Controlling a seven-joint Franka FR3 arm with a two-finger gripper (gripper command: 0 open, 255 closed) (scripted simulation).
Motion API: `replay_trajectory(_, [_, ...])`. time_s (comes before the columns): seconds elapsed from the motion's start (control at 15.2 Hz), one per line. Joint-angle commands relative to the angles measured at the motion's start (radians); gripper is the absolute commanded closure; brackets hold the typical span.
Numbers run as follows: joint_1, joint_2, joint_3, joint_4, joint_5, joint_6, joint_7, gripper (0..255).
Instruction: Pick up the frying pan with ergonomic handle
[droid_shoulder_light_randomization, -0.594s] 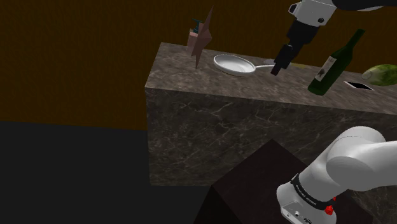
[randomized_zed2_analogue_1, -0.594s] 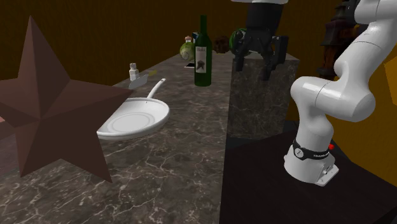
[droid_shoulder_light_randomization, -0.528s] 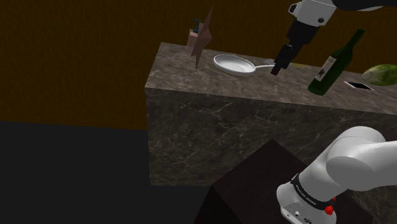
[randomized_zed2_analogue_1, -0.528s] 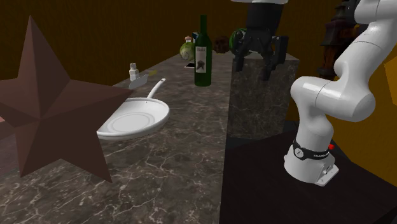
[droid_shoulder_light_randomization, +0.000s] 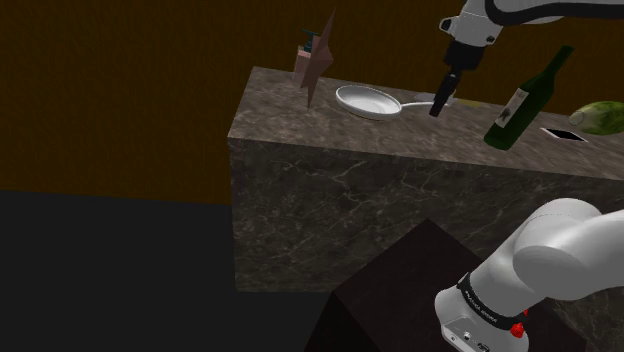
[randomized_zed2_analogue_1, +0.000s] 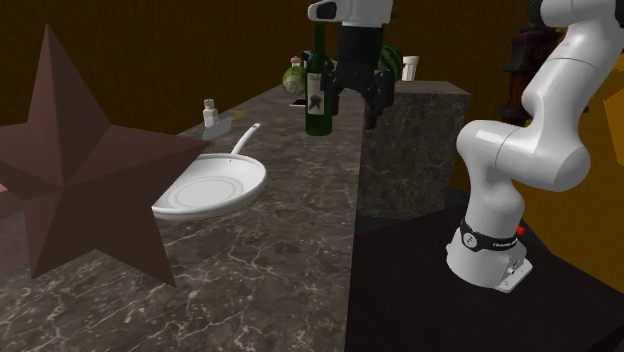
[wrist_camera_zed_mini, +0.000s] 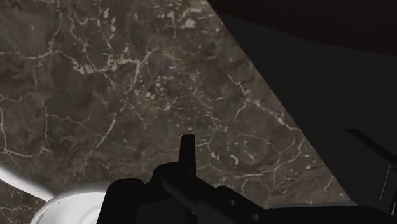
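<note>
The frying pan (droid_shoulder_light_randomization: 365, 101) is white and shallow and lies on the dark marble counter (droid_shoulder_light_randomization: 400, 170), its thin curved handle (droid_shoulder_light_randomization: 416, 103) pointing toward the shoulder view's right. In the second exterior view the pan (randomized_zed2_analogue_1: 215, 185) sits behind the star, with its handle (randomized_zed2_analogue_1: 245, 135) running away from the camera. My black gripper (droid_shoulder_light_randomization: 438, 106) hangs above the counter by the handle's far end, apart from it. Its fingers stand open with nothing between them (randomized_zed2_analogue_1: 356, 104), just right of the wine bottle. The wrist view catches the pan's rim (wrist_camera_zed_mini: 63, 205) beside one fingertip (wrist_camera_zed_mini: 186, 147).
A brown star (randomized_zed2_analogue_1: 70, 160) stands at the counter's end beyond the pan. A green wine bottle (randomized_zed2_analogue_1: 319, 85), a small bottle (randomized_zed2_analogue_1: 211, 115), a green round vegetable (droid_shoulder_light_randomization: 600, 117) and a flat card (droid_shoulder_light_randomization: 562, 133) share the counter. My dark stand (droid_shoulder_light_randomization: 400, 290) sits below its edge.
The gripper has swung from beyond the counter's edge to over the counter, toward the wine bottle and the pan's handle, and come down a little. It stays open. Nothing else moved.
</note>
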Motion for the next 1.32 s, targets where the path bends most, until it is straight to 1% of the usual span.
replay_trajectory(0.0, [0.005,0.066,-0.038,0.04,-0.029,0.015,-0.087,0])
replay_trajectory(0.33, [0.016,0.238,-0.123,0.152,-0.079,0.057,-0.29,0])
replay_trajectory(0.59, [0.021,0.391,-0.179,0.263,-0.095,0.09,-0.452,0])
replay_trajectory(0.92, [0.014,0.597,-0.226,0.427,-0.084,0.124,-0.651,0])
replay_trajectory(1.25, [-0.018,0.813,-0.241,0.624,-0.056,0.14,-0.84,0])
